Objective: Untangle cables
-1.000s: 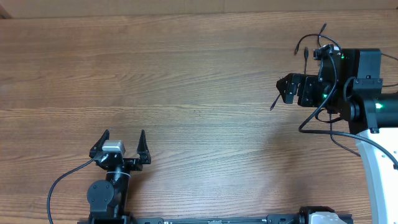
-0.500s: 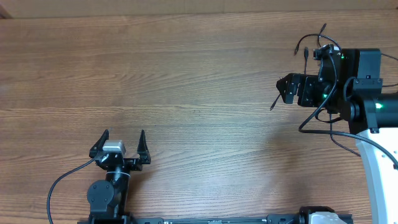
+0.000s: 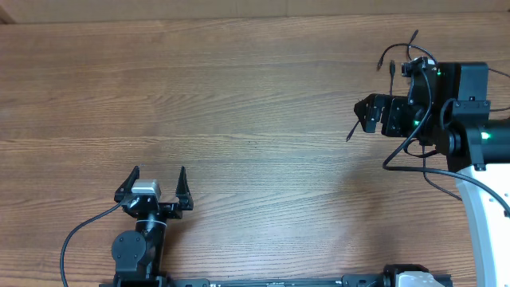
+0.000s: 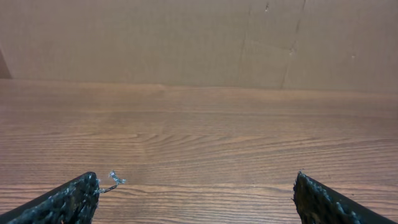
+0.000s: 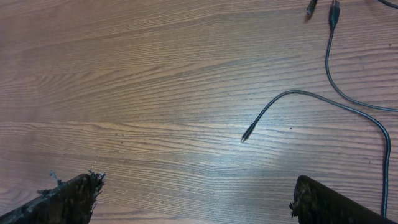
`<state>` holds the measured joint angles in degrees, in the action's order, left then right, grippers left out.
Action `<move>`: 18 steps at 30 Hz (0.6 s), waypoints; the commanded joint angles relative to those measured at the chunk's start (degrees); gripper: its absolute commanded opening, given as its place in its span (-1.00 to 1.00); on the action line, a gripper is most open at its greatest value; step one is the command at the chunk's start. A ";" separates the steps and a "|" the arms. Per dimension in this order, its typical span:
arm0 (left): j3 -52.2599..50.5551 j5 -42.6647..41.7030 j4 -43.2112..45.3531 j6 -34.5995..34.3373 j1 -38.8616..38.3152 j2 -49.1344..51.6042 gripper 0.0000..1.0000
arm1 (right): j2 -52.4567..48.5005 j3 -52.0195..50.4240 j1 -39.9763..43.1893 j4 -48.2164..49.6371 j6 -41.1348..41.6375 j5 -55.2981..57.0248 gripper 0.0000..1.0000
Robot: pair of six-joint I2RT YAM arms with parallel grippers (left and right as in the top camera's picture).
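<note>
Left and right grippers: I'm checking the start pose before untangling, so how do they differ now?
The left gripper sits near left, pointing at the far edge; the right gripper sits far right, pointing mostly down at the table. The left gripper faces only bare wood; the right gripper has cables lying ahead of it. Both are open and hold nothing.
</note>
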<state>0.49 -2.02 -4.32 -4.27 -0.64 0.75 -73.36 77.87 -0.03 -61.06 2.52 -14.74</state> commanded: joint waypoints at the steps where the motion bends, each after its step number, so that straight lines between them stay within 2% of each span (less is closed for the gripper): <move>1: -0.22 0.74 -0.15 0.90 0.35 -0.50 0.99 | 0.37 0.11 -0.24 0.26 -0.50 0.26 1.00; 12: -0.22 0.74 -0.15 0.90 0.35 -0.50 0.99 | 0.31 -0.17 -0.24 1.03 -0.50 0.31 1.00; 14: -0.22 0.74 -0.15 0.90 0.35 -0.50 0.99 | 0.83 -1.55 -0.24 3.21 -0.50 0.31 1.00; 18: -0.22 0.74 -0.15 0.90 0.35 -0.50 0.99 | 4.96 -10.16 -0.24 13.99 -0.48 0.28 1.00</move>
<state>0.49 -1.85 -4.32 -4.27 -0.64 0.75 -72.27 73.47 -0.05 -51.81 2.55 -14.74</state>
